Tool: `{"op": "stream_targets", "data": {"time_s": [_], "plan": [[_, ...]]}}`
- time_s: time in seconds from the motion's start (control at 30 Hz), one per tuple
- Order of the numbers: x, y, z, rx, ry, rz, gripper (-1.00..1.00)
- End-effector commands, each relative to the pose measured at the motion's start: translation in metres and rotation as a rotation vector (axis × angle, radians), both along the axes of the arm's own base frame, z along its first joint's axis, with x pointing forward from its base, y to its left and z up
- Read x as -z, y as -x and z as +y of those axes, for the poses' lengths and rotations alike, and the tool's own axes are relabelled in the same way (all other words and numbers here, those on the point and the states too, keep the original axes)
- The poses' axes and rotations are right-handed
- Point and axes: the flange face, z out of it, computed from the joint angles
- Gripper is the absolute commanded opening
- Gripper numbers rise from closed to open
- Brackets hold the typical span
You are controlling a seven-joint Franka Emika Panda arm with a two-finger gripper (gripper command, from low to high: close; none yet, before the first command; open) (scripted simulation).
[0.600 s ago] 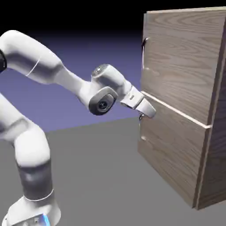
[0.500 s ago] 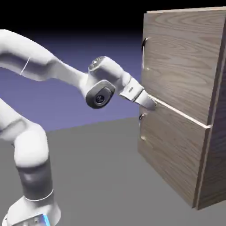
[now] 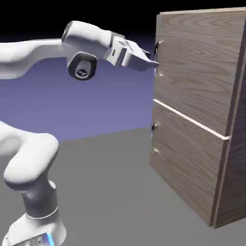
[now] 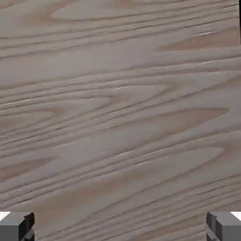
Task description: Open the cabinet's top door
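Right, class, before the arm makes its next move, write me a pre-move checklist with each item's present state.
1. Gripper open: ok.
2. Nothing between the fingertips: ok, only wood grain shows beyond them.
3. Gripper at the height of the top door's handle, not the lower one: ok.
4. Fingers lined up with the top handle: cannot tell; the hand view doesn't show it.
5. Top door open: not ok, it looks closed.

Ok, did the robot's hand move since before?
Yes, the hand went up: it was down by the pale seam, and now it's beside the top door's handle.
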Motion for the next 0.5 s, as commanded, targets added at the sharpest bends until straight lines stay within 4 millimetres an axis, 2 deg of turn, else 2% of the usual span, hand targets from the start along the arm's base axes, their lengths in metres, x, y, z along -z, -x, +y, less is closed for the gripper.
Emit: {"op": "stream_targets", "data": {"time_s": [0.0, 0.13, 0.23, 0.37, 0.47], "plan": [[-0.005, 0.004, 0.007, 0.002, 0.001, -0.023, 0.00], [-0.020, 0.014, 0.042, 0.001, 0.015, -0.106, 0.00], [-0.024, 0.015, 0.071, -0.008, 0.036, -0.158, 0.00], [-0.018, 0.006, 0.111, -0.028, 0.075, -0.210, 0.00], [-0.005, -0.008, 0.140, -0.049, 0.110, -0.236, 0.00]]}}
